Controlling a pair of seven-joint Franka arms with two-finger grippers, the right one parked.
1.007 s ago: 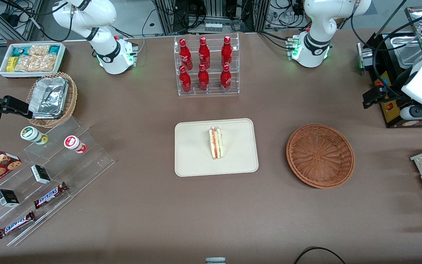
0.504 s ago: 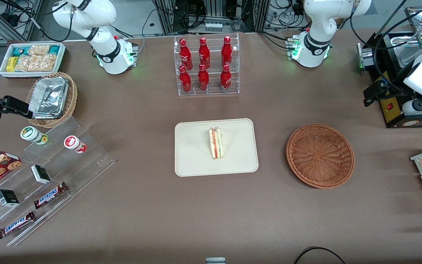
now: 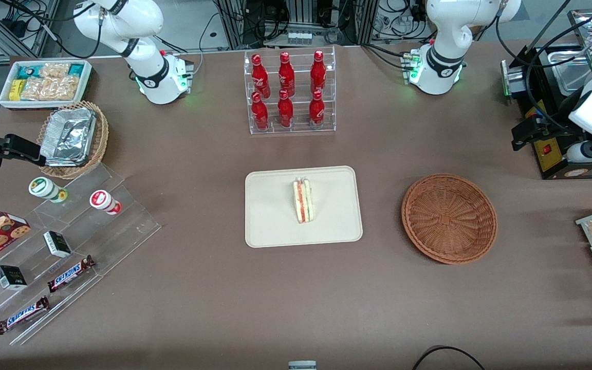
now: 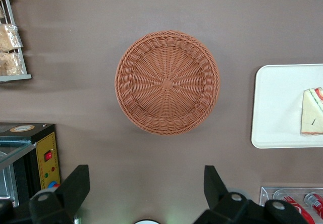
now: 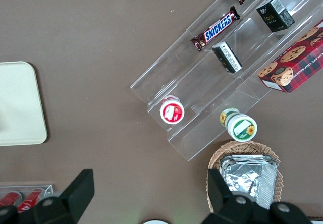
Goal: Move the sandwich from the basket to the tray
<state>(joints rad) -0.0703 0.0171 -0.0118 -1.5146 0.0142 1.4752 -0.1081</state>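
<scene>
Sandwich (image 3: 303,201): lies on the tray (image 3: 275,226), near its middle, filling edge up. Long axis runs between the tray's edge nearest the front camera and the edge toward the bottle rack (image 3: 290,92).
Basket (image 3: 449,218): reddish-brown wicker, nothing in it. Sits on the table beside the tray, toward my working end, well apart from the tray's rim.
Tray: cream, flat on the table's middle; carries only the sandwich.
My gripper (image 4: 146,186): high above the table near the working-arm end, over the strip between the basket and the black appliance (image 3: 553,103), looking straight down.
Gripper opening: fingers (image 4: 75,183) spread wide; nothing between them, touching nothing.
Key relation: from my gripper the basket lies off to one side, toward the table's middle and the front camera, the sandwich well off sideways, toward the parked arm's end, past the basket.
Task status (judgement): transfer appears done; sandwich is out of the basket and on the tray.
Next (judgement): no grasp needed; keep clear of the tray.
</scene>
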